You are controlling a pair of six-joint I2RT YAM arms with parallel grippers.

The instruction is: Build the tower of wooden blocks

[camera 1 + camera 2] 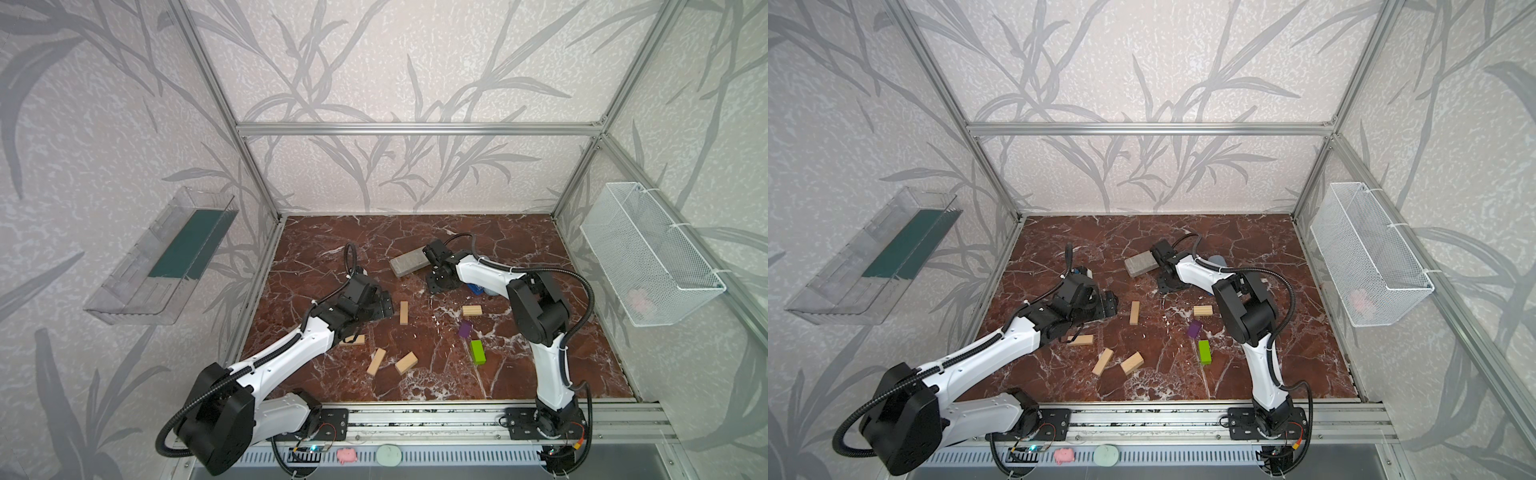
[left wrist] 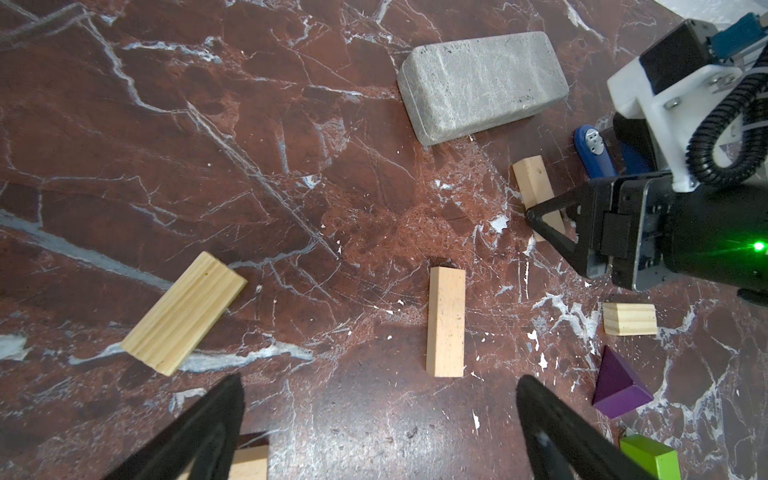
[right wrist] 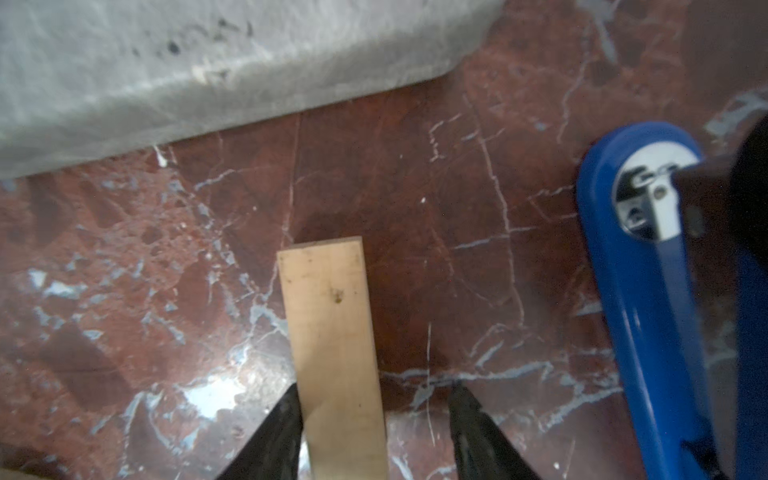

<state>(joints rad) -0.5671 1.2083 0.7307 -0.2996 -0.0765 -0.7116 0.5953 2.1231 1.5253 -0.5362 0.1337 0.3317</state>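
Observation:
Wood blocks lie scattered singly on the red marble table; no tower shows in any view. Pale ones sit at mid-table, right of it and near the front; one is half under my left arm. The purple block and lime green block lie right of centre. My left gripper hovers open and empty just short of a pale block. My right gripper straddles a pale block. One finger touches it and a gap remains at the other.
A speckled grey slab lies just behind my right gripper, and a blue stapler lies close beside it. A clear tray hangs on the left wall and a white mesh basket on the right wall.

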